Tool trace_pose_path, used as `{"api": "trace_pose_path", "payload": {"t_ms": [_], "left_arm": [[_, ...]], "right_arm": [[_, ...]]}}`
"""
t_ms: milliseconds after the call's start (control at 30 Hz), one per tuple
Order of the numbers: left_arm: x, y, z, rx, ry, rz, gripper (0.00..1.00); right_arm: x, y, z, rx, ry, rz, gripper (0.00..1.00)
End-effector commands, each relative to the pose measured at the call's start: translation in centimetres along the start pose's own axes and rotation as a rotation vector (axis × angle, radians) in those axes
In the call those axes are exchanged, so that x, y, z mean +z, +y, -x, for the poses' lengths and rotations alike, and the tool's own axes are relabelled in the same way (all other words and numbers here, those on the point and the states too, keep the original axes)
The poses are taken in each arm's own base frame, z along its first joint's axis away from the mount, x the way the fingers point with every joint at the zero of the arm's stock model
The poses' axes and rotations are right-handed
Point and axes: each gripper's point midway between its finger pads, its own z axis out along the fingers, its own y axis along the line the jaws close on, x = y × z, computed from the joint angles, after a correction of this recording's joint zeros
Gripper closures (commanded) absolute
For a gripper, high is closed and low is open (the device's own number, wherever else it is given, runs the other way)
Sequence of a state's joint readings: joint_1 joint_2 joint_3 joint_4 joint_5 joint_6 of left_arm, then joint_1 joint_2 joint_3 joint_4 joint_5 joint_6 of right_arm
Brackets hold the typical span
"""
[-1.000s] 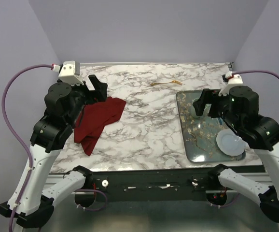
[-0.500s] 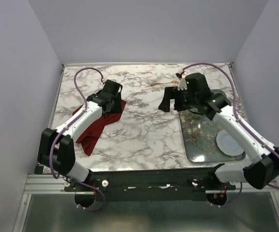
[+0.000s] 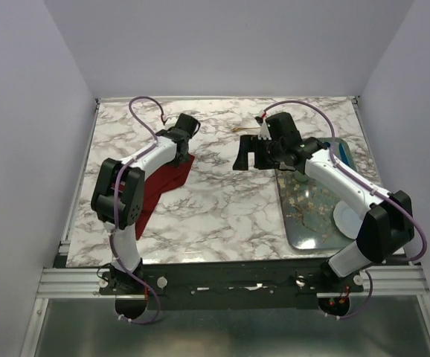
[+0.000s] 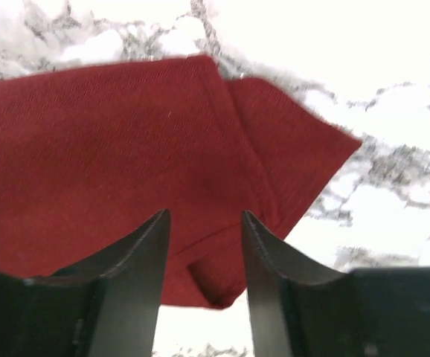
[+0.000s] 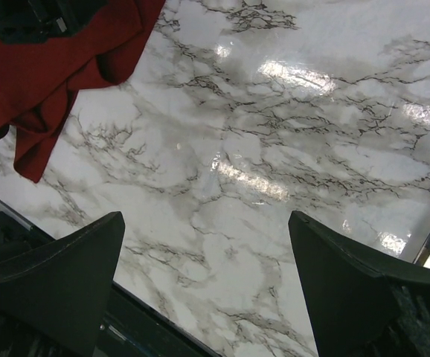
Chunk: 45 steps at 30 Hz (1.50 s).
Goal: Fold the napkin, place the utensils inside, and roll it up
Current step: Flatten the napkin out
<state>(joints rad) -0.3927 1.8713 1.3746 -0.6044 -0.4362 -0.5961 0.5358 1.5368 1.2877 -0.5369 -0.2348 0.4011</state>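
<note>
A white, grey-veined marble surface (image 3: 222, 216) carries everything. At its right lies a rectangular dark teal tray (image 3: 308, 212) with a gold floral pattern. At the left lies the dark red, soft cloth napkin (image 3: 159, 186), crumpled, with a corner folded over. The left pincer (image 4: 204, 216) hangs low at the napkin's far edge. Its jaws stand partly apart, with a ridge of the cloth showing in the gap between them. The right pincer (image 5: 206, 223) hovers over bare marble near the middle, jaws spread wide and holding nothing. A small round white plate (image 3: 347, 219) sits on the tray's near right corner. The slim blue utensils (image 3: 243, 128) lie on the tray, well apart from the napkin.
</note>
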Motion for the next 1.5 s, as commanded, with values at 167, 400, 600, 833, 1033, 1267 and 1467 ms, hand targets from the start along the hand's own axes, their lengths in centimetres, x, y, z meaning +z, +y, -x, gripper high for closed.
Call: {"api": "trace_pose_path", "payload": {"t_ms": [167, 400, 600, 833, 1033, 1267, 1467], "left_arm": [[2.5, -0.9, 2.2, -0.051, -0.07, 0.106, 0.38], [3.8, -0.6, 0.8, -0.038, -0.039, 0.133, 0.35], [4.4, -0.7, -0.5, -0.024, -0.007, 0.121, 0.46], [3.3, -1.4, -0.5, 0.004, -0.007, 0.035, 0.58], [3.1, 0.7, -2.2, -0.04, 0.062, -0.026, 0.89], [-0.6, 1.3, -4.0, -0.098, 0.091, -0.169, 1.0], [-4.2, 1.1, -4.1, -0.134, 0.075, -0.285, 1.0]], "right_arm": [[2.6, 0.1, -0.7, 0.017, 0.034, 0.029, 0.0], [4.6, 0.3, 0.6, 0.026, 0.04, 0.037, 0.0], [7.4, -0.2, 1.8, 0.015, 0.047, 0.022, 0.0], [13.0, -0.1, 4.4, -0.11, -0.002, 0.086, 0.0], [18.4, 0.8, 5.3, -0.069, 0.036, 0.168, 0.03], [21.5, 5.1, 5.2, 0.026, 0.083, 0.36, 0.13], [22.9, 8.7, 2.6, -0.004, 0.145, 0.479, 0.15]]}}
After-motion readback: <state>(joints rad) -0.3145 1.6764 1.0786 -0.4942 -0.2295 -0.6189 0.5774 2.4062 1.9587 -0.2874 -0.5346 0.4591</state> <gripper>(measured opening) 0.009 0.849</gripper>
